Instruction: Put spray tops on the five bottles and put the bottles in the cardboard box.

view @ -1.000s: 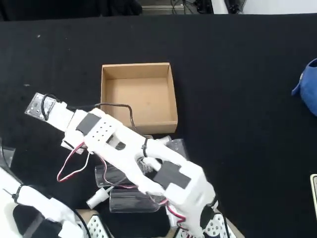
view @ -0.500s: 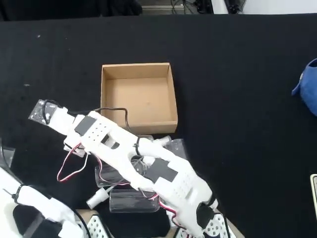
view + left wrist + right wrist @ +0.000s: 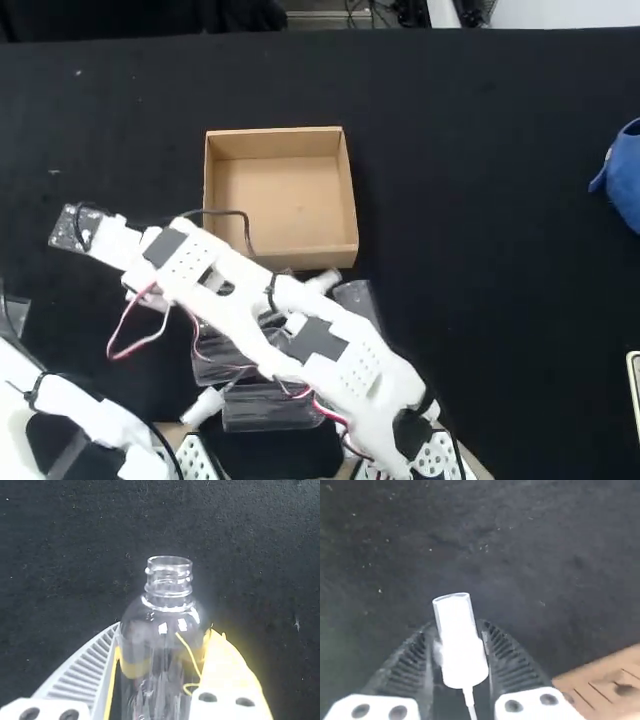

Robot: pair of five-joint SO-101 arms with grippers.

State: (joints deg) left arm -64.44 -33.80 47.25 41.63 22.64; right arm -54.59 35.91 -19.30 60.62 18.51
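From where I stand, the left jaws are clenched on a clear bottle (image 3: pixel 168 575). The ribbed fingers (image 3: pixel 85 665) press its shoulders from both sides, with yellow padding against the plastic. The bottle's threaded neck is open and points away from the wrist, over the black desk (image 3: pixel 60 540).

The right jaws are grasping a white spray top (image 3: pixel 459 640). Their dark ribbed fingers (image 3: pixel 510 660) squeeze it from either side, its round end points outward, and a thin tube runs back toward the wrist. A corner of the cardboard box (image 3: pixel 605 680) sits close beside these jaws.

From above, the box (image 3: pixel 280 140) stands open on the desk (image 3: pixel 480 200). A white arm (image 3: pixel 230 290) stretches from the near edge, past the box's near wall, to the desk on the box's left. Under that arm, just in front of the box, several clear bottles (image 3: pixel 262 412) lie on their sides. A white top (image 3: pixel 200 405) sits at the end of 1 of them, and I cannot tell whether it is screwed on. A blue object (image 3: pixel 622 180) rests at the far right edge.
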